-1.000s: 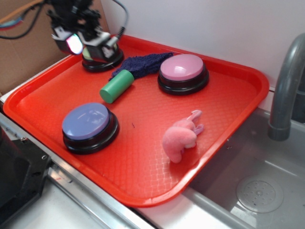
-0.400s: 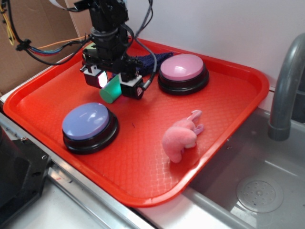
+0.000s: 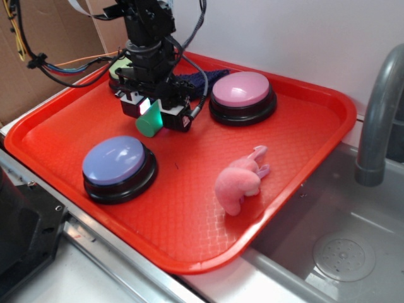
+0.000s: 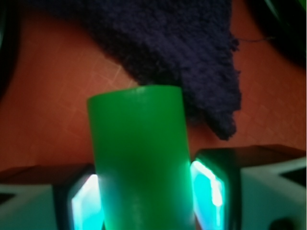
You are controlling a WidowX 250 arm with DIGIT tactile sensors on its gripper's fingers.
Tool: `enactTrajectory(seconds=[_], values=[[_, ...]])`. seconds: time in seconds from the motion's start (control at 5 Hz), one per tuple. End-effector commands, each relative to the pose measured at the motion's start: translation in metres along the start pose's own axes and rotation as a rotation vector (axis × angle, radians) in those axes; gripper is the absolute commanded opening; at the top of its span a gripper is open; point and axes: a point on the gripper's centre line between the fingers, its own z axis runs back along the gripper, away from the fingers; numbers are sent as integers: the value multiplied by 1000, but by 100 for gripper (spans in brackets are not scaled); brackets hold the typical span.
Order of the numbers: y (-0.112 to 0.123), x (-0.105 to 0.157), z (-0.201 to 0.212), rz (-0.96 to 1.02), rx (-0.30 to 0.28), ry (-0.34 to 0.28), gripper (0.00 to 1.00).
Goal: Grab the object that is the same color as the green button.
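Claw (image 3: pixel 153 116) straddles green cylinder (image 4: pixel 139 158), contact unclear.

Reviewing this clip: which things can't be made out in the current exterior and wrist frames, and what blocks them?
- Olive-green dome button: exterior view, mostly hidden behind the robot arm; only its edge shows in the wrist view.
- Bright-green cylinder block: exterior view shows one end only, the gripper covers the rest; the wrist view's bottom edge crops it.
- Finger contact on the cylinder: the wrist view is blurred, so no firm grip can be confirmed.
- Dark blue fuzzy cloth: cropped by the wrist view's top edge.
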Motion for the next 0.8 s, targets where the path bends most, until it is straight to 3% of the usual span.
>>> enactTrajectory(seconds=[0.0, 0.2, 0.6], values=[[29, 9, 61, -143, -17, -42, 0], [32, 6, 110, -172, 28, -32, 0], [29, -2, 177, -227, 38, -118, 0]])
